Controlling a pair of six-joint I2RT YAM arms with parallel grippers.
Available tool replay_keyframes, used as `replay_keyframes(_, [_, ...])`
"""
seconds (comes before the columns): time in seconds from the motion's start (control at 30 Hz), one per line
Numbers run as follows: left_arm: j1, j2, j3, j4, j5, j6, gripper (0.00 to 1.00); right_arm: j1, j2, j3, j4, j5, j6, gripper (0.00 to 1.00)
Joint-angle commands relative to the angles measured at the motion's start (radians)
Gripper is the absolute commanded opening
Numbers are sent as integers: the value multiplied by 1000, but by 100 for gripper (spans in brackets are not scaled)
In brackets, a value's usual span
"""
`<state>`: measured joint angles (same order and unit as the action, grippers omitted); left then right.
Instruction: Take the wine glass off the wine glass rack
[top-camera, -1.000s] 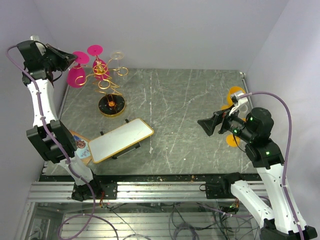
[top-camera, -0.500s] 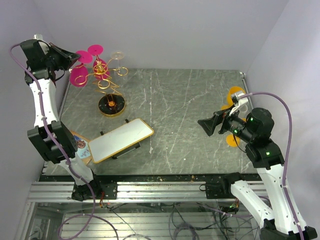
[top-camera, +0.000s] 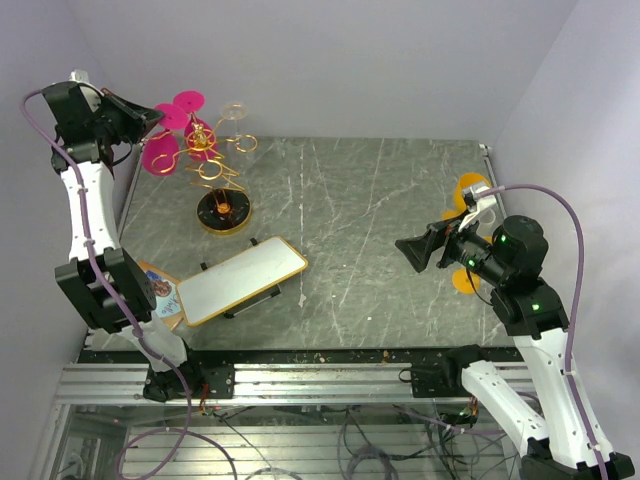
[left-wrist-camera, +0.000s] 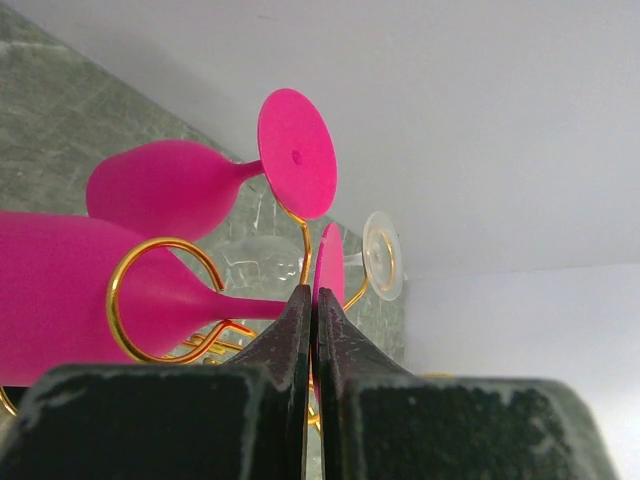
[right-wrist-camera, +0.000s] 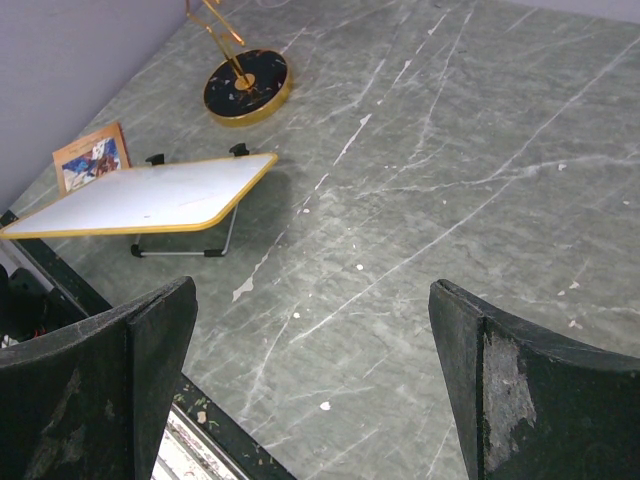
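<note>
**Left gripper clamped at the glass's foot**

Left gripper (left-wrist-camera: 312, 296) is pressed shut, apparently pinching the thin foot. From the tips the glass (left-wrist-camera: 70, 290) runs leftward, its stem through a rack (left-wrist-camera: 113, 290) ring. Right gripper (right-wrist-camera: 310, 292) gapes wide, well apart.

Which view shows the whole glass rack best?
Top external: the whole rack is in frame, from its top wires down to the black base, though small. Left wrist shows mostly glasses, with a gold loop and bits of wire up close. Right wrist shows little beyond the base.
</note>
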<state>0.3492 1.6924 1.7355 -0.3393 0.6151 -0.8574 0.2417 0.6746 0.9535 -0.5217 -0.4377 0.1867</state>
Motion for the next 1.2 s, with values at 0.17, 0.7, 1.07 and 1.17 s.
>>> replay_keyframes(0.17, [-31, 36, 65, -8, 31, -5, 7, 4, -5, -10, 21, 1, 5, 100])
replay_keyframes(0.7, [-21, 178, 247, -64, -46, -68, 7, 4, 6, -6, 17, 10, 2, 100])
replay_keyframes(1.07, [24, 54, 303, -190, -360, 83, 7, 4, 6, -7, 21, 9, 2, 100])
replay_keyframes(1.17, [25, -41, 262, -167, -445, 111, 7, 4, 10, -6, 22, 6, 3, 99])
